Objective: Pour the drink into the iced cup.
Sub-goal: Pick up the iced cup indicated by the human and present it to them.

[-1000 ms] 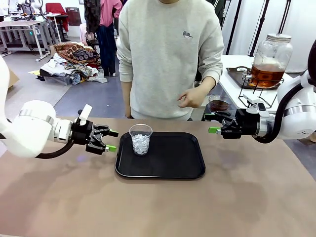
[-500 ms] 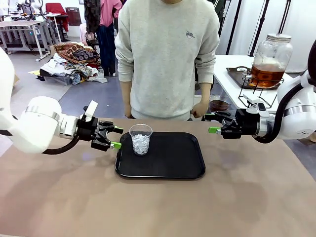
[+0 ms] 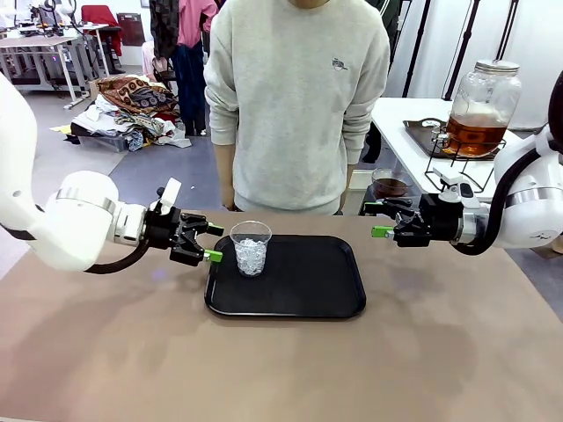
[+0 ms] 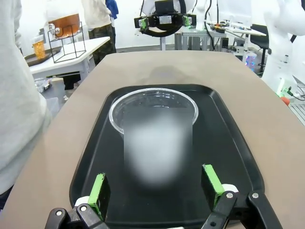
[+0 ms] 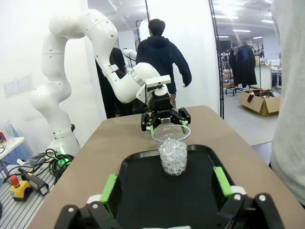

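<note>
Brown counter point(image 3: 440, 352), front view: iced cup point(image 3: 251, 249) stands on a tray point(image 3: 308, 286), left fingers point(image 3: 211, 256) released just beside it, probably lined up to grasp. Right fingers point(image 3: 380, 232) released, empty, well apart. Drink point(image 3: 475, 134) waits in its jar point(image 3: 486, 88) on the side table. Left wrist: cup point(image 4: 153, 129) centred ahead. Right wrist: cup point(image 5: 174, 152) farther ahead.

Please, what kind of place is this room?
Probably a robotics lab or test hall, not a café. A white robot arm rises beside the table, an emergency-stop button and cables lie on the slatted metal bench at its base, and a work desk with equipment stands further back.
</note>
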Robot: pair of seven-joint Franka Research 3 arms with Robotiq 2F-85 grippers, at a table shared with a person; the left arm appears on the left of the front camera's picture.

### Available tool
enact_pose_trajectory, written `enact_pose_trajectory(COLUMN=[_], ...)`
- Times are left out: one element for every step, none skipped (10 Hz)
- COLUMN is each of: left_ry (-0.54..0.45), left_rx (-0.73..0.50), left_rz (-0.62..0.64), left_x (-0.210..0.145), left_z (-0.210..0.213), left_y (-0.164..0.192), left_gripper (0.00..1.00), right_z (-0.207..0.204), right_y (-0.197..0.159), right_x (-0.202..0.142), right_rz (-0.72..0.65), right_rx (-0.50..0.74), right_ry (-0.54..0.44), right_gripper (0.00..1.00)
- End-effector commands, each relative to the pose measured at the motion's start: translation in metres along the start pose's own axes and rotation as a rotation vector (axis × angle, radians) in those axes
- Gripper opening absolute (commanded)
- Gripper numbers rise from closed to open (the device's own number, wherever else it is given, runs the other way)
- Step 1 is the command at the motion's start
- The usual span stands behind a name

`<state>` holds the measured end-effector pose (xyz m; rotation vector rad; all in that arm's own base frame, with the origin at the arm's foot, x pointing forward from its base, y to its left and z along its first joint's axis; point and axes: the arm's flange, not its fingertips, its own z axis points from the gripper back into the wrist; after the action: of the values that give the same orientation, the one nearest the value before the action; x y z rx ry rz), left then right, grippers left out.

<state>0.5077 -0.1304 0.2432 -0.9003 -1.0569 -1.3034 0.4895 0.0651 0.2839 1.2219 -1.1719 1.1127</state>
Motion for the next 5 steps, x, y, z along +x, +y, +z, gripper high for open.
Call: enact_pose_trajectory(left_ry=[-0.004,-0.008,-0.009,-0.014,-0.014], left_rx=[0.010,0.007,0.003,-0.006,-0.010], left_rz=[0.021,0.025,0.028,0.031,0.033], left_x=[-0.001,-0.002,-0.003,-0.004,-0.005], left_z=[-0.008,-0.010,-0.012,-0.016,-0.019], left_y=[0.006,0.008,0.009,0.009,0.009], left_gripper=[1.00,1.00,1.00,1.00,1.00], right_z=[0.000,0.000,0.000,0.000,0.000], right_y=[-0.001,-0.001,-0.001,-0.001,-0.001], right_x=[0.002,0.002,0.002,0.002,0.002], right_rz=[0.004,0.004,0.004,0.004,0.004], right_rx=[-0.002,-0.002,-0.002,-0.002,-0.002], right_ry=[0.001,0.001,0.001,0.001,0.001], right_gripper=[1.00,1.00,1.00,1.00,1.00])
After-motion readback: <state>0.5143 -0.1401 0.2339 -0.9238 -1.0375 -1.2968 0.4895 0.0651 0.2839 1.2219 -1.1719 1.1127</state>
